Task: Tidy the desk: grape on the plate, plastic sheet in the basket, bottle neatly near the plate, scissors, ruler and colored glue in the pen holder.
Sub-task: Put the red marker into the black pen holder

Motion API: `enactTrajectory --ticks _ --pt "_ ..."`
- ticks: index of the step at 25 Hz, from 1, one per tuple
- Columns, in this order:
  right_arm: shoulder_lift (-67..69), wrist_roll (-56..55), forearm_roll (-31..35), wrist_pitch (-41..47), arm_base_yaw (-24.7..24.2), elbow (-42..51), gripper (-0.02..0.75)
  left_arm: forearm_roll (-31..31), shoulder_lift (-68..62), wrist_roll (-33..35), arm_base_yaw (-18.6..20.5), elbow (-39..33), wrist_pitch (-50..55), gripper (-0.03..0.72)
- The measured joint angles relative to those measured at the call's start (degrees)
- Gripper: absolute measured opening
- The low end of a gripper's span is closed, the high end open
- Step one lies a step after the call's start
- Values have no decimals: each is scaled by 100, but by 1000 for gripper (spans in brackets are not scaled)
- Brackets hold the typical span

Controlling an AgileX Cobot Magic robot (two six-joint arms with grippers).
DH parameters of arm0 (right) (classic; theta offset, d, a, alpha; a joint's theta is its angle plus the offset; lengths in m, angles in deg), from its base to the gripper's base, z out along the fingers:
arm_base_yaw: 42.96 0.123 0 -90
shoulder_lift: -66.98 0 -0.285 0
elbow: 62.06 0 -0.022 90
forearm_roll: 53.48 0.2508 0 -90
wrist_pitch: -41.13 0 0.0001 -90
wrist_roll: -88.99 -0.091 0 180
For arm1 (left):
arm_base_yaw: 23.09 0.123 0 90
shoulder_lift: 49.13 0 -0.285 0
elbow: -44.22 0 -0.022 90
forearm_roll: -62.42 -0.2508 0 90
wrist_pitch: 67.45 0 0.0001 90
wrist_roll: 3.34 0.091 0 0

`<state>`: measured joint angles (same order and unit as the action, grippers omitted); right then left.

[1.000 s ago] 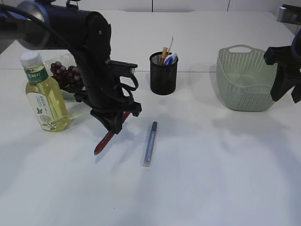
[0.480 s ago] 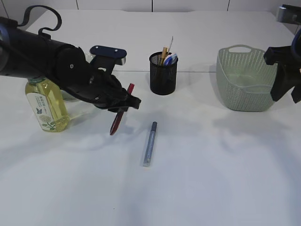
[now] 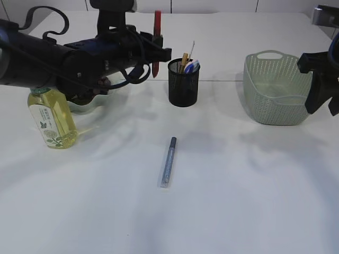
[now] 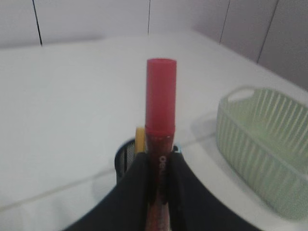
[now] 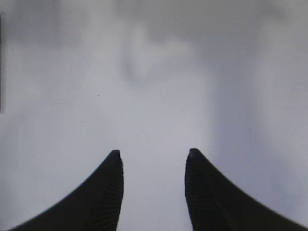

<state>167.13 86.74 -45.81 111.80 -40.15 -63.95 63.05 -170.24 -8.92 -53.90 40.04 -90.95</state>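
My left gripper (image 3: 158,52) is shut on a red colored glue pen (image 3: 157,22), held upright with its cap on top (image 4: 160,103), just left of and above the black mesh pen holder (image 3: 184,84). Several items stand in the holder; the scissors and ruler cannot be told apart. A silver-blue glue pen (image 3: 169,161) lies on the table's middle. The bottle (image 3: 50,114) of yellow drink stands at the left beside the plate (image 3: 79,107). The grape is partly hidden behind my left arm. My right gripper (image 3: 323,103) hangs open and empty by the green basket (image 3: 275,90). The plastic sheet is out of view.
The left arm stretches across the back left of the table, over the plate. The basket (image 4: 264,139) stands right of the pen holder (image 4: 126,154). The right wrist view shows only bare white table under the right gripper (image 5: 153,154).
My left gripper has lifted the red glue pen off the table, swung it upright and carried it back and right to the pen holder. The right arm has not moved.
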Motion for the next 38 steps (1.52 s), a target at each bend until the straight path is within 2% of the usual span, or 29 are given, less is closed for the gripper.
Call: enactTrajectory --ticks 3,6,11,16,23,38 --pt "0 18 -38 0 0 0 349 -63 -14 0 79 63 -876 78" --pt "0 18 -89 0 0 0 349 -63 -273 -52 180 460 -1176 79" --pt "0 28 -112 0 0 0 349 -94 -1001 -275 263 1319 -1132 79" --pt "0 41 -139 0 0 0 349 -510 -1538 -747 263 2082 -1052 79" --pt "0 41 -199 0 0 0 349 -694 -2045 -1052 263 2808 -875 79" --pt "0 41 -235 0 0 0 349 -824 -2318 -1196 348 2997 -694 76"
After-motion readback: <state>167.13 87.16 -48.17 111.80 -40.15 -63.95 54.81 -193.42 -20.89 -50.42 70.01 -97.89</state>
